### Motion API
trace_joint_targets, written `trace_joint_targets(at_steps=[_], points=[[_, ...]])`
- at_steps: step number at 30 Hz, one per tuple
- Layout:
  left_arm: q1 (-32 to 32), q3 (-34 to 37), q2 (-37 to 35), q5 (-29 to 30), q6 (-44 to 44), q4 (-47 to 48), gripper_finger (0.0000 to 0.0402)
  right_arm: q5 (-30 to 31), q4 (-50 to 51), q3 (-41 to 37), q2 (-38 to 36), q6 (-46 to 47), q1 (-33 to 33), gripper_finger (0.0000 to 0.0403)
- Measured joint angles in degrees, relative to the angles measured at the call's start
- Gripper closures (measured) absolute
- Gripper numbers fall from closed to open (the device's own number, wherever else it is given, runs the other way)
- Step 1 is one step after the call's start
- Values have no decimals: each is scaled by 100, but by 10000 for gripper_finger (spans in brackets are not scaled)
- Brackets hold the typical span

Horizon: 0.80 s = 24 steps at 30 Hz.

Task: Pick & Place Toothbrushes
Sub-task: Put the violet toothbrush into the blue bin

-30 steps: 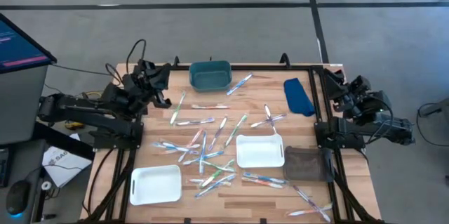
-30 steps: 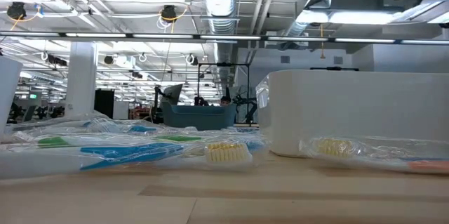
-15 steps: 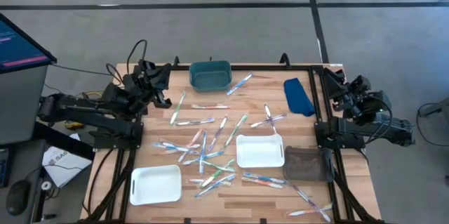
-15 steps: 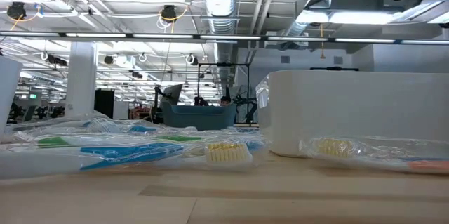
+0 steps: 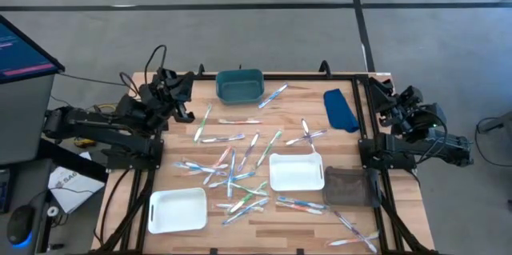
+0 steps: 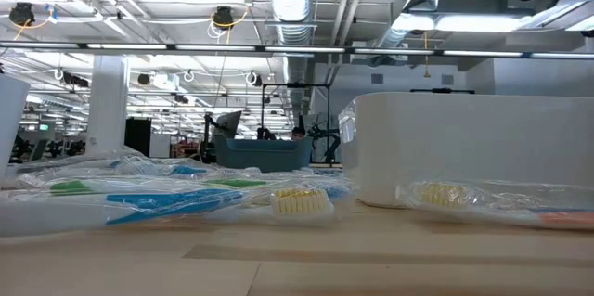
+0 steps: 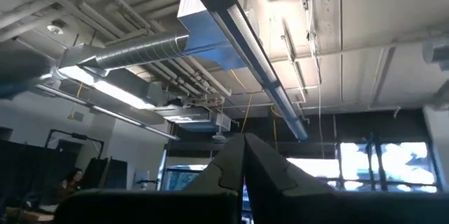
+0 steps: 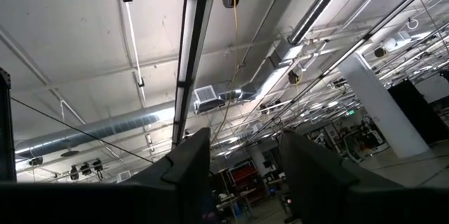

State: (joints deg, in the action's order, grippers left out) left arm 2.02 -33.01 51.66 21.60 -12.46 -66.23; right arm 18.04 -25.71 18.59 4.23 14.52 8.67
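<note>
Toothbrushes: thin plastic toothbrushes in white, green, blue and pink lie scattered flat over the middle of the wooden slatted table, well apart from both sets of jaws; in the low view several show in clear wrappers, bristle heads toward the camera.
Nearest to left jaws: one green-and-white toothbrush lies just inward of the left gripper, not touching it.
Trays: white rectangular plastic tray sits among the brushes; second white rectangular tray near the table's front left; teal rectangular bin at the far edge; dark mesh tray at the right edge; folded blue cloth far right.
Left gripper: left gripper is folded back at the table's far left corner, pointing upward at the ceiling; its fingers are pressed together, holding nothing.
Right gripper: right gripper is tucked back off the table's right edge, also tilted up toward the ceiling; its fingers stand spread with a clear gap, nothing between them.
</note>
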Motion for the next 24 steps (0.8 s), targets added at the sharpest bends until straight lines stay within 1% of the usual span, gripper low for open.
trace_joint_targets(at_steps=[7,11,13,17,21,24], points=[[0,0,-156,-1,1392,-52,398,2,-447,-4,0,20,0,234],[0,0,-185,-2,2194,215,398,4,-930,-4,-2,190,0,235],[0,0,-180,-57,2531,559,398,4,-1142,-4,-2,201,-1,236],[0,-170,-158,-408,3049,1507,398,24,-1287,-4,-2,211,0,236],[0,-658,-64,-845,3033,2672,398,37,-1295,-4,-2,344,1,236],[0,-1083,61,-1031,2787,3493,398,37,-1246,-4,-2,350,2,236]])
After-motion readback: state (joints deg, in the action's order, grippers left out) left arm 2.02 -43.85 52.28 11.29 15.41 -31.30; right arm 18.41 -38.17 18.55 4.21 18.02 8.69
